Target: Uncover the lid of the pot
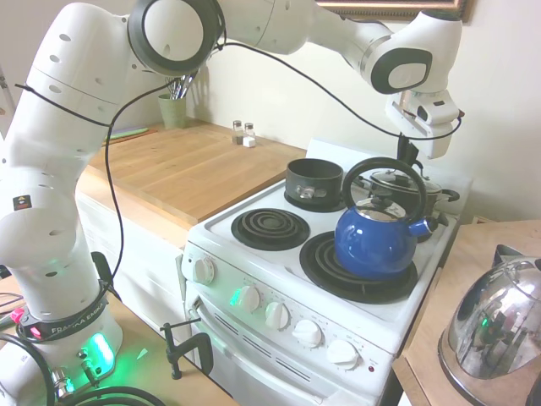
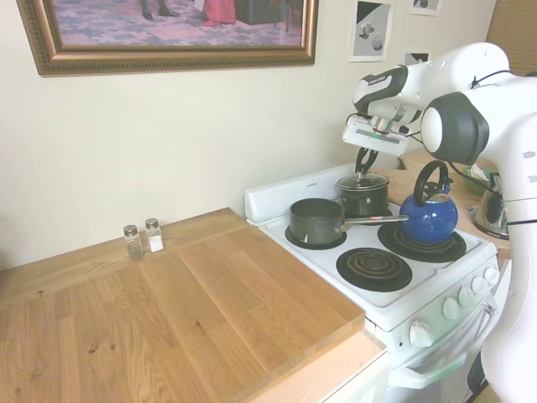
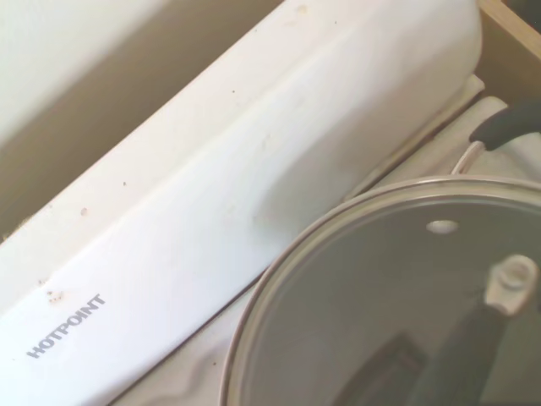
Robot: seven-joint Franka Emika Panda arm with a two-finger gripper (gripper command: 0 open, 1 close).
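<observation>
**Lid on pot, back burner, gripper just above**

Clear glass lid (image 3: 380, 296) with shiny metal rim, slightly domed, small steam hole and pale centre fitting visible in wrist view; seated level on the pot (image 2: 363, 200). Pot wide, low, dark, with short black side handles, standing on the stove's (image 1: 254, 254) rear burner nearest the white backsplash marked HOTPOINT, partly hidden in the first exterior view behind the blue kettle (image 1: 376, 237). Contents of pot not discernible through the glass.

Gripper (image 2: 366, 164) pointing down directly over the lid's knob, fingers slightly parted around it or just above; contact not clear, so grasp state cannot be told.

Smaller dark pot (image 2: 316, 220) on the other rear burner, uncovered, nothing seen inside. Green cup (image 1: 172, 108) on the wooden counter (image 2: 193, 311) holding utensils. Two shakers (image 2: 143, 239) by the wall.
</observation>
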